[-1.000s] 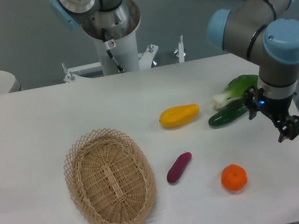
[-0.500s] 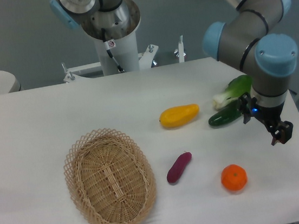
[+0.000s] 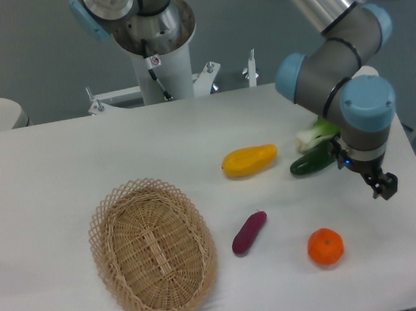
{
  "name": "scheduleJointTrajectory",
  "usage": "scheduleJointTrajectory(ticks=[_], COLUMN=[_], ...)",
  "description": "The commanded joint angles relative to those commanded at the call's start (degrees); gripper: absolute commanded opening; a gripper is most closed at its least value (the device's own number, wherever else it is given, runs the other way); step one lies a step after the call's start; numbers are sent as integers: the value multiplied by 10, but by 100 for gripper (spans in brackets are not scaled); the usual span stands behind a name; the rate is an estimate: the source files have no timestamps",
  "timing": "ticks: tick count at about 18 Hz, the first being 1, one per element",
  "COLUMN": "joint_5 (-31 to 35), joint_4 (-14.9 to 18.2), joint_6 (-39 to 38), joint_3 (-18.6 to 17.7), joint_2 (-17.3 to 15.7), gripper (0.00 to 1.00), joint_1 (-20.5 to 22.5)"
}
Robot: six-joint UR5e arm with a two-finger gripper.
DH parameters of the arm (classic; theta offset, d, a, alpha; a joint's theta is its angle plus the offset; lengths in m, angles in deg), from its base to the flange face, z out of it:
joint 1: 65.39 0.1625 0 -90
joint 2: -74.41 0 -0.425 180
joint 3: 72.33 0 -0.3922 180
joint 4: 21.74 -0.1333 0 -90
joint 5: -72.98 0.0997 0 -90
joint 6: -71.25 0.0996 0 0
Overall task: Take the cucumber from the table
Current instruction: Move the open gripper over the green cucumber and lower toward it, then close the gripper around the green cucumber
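The dark green cucumber [image 3: 311, 163] lies on the white table [image 3: 57, 166] at the right, next to the yellow fruit. Its right end is hidden behind my arm's wrist. My gripper [image 3: 382, 186] points down just to the right of and in front of the cucumber's right end, well above the tabletop. It looks open and holds nothing. It is seen from above and small, so the gap between the fingers is hard to make out.
A light-green leafy vegetable with a white stem [image 3: 315, 133] touches the cucumber's far side. A yellow fruit [image 3: 249, 160], a small purple piece [image 3: 249, 232] and an orange [image 3: 325, 246] lie nearby. A wicker basket [image 3: 153, 249] stands at the left. The table's right edge is near the gripper.
My arm has moved left and down, bringing the gripper closer to the cucumber's right end. The objects have not moved.
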Motion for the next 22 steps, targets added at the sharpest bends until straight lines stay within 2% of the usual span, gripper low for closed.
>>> scheduleJointTrajectory(ticks=[2, 5, 13, 22], joint_5=[2, -3, -2, -3], joint_4=[-1, -8, -47, -54], joint_6=[-12, -50, -53, -77], joint_3=[-8, -42, -101, -126], joint_2=[-4, -16, -36, -42], gripper=[100, 100, 100, 100], joint_1=[2, 3, 4, -4])
